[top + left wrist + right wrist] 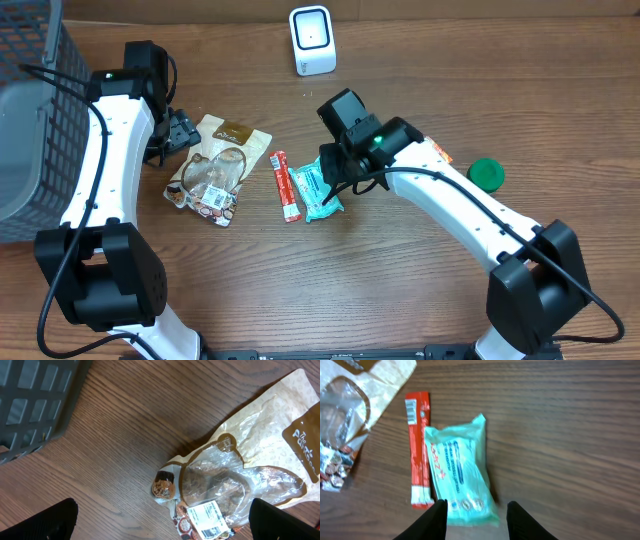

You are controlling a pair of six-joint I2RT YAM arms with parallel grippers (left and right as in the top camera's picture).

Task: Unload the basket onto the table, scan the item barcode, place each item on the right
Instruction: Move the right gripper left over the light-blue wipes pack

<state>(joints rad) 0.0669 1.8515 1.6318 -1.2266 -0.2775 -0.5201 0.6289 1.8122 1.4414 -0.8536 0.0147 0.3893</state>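
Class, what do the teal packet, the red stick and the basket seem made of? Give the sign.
Teal packet: thin glossy plastic film; creased, crimped end.
Red stick: probably glossy film or foil; flat, sealed ends.
Basket: rigid matte grey grid, probably plastic; coated wire possible.

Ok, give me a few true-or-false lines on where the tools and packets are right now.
1. The right tool hovers above the teal packet. True.
2. The red stick lies on top of the teal packet. False: it lies alongside it on the table.
3. The left tool is shut on the tan snack bag. False: it is open above the bag.
4. The white scanner stands apart from the packets. True.
5. The green cap sits in the basket. False: it lies on the bare table.
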